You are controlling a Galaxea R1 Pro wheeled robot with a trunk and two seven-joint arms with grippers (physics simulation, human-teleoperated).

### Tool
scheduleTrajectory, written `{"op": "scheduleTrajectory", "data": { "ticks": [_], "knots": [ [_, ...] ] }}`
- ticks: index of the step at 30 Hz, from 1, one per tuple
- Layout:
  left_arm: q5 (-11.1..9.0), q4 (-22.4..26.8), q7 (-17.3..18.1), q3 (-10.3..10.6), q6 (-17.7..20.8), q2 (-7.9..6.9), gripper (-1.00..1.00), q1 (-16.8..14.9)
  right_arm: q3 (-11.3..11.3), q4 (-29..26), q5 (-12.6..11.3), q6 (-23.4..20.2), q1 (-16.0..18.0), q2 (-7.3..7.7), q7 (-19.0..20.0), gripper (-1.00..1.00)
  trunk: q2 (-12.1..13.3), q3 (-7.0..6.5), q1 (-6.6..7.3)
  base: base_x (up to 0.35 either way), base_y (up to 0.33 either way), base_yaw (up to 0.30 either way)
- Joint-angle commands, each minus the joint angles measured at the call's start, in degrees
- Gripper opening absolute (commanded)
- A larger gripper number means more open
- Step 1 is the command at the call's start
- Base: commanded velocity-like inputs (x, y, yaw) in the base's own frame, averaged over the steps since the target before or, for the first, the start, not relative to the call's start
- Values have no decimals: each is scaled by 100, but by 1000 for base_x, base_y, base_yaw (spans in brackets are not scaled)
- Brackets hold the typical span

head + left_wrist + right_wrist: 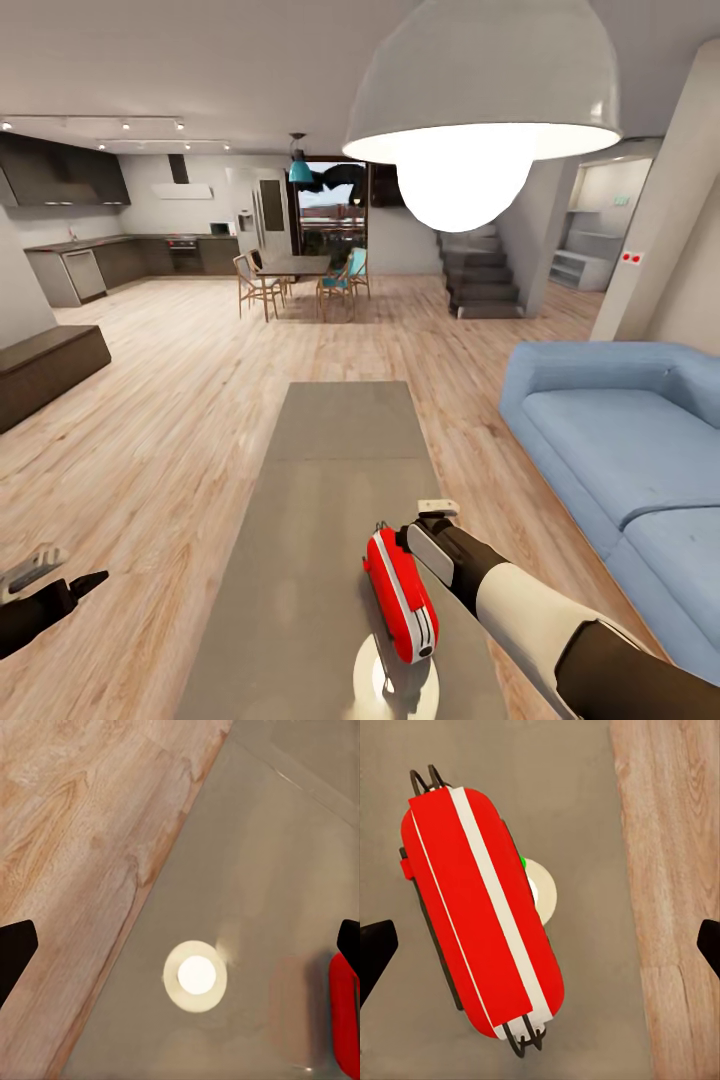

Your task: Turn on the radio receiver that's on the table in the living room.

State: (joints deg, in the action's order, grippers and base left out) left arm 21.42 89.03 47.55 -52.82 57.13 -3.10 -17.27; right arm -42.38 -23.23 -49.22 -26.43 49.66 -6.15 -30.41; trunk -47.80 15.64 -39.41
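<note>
1. The living room (200,400) is open, with a light wood floor, a blue sofa (620,440) at the right and a big white pendant lamp (480,110) above. A dark kitchen (90,230) is far at the left.
2. The table (330,480), a long grey slab, runs from near to far in the middle.
3. The radio receiver (400,593) stands on the near end of the table, red with a white band, close to the table's right edge.
4. The right gripper (540,945) hangs just above the radio. Its fingers are spread wide on both sides of the radio and touch nothing.
5. The left gripper (180,952) is also spread wide and empty, low at the near left, beside the table.
6. I judge that the step in hand is the approach to the radio. The next move calls for bringing a fingertip onto its switch. A small green spot (523,860) on the side may mark it, but I cannot tell for sure.
</note>
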Motion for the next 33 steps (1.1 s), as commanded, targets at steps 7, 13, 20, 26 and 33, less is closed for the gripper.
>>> {"op": "scheduleTrajectory", "data": {
  "ticks": [7,13,20,26,33],
  "knots": [
    [0,0,0,0,0,2,100,-2,2,-1,0,-2,0,0,0,100,282,-126,154,0,0,0],
    [0,0,0,0,0,3,100,0,2,-1,0,-2,2,0,0,100,523,-234,286,0,0,0],
    [2,0,0,2,0,6,100,1,2,2,0,-2,1,0,0,100,804,-360,440,0,0,0],
    [3,0,0,4,0,11,100,0,1,3,0,-2,3,0,0,100,1044,-467,572,0,0,0],
    [3,0,0,6,0,11,100,1,2,-1,0,-2,1,0,0,100,1325,-593,725,0,0,0]
  ]
}}
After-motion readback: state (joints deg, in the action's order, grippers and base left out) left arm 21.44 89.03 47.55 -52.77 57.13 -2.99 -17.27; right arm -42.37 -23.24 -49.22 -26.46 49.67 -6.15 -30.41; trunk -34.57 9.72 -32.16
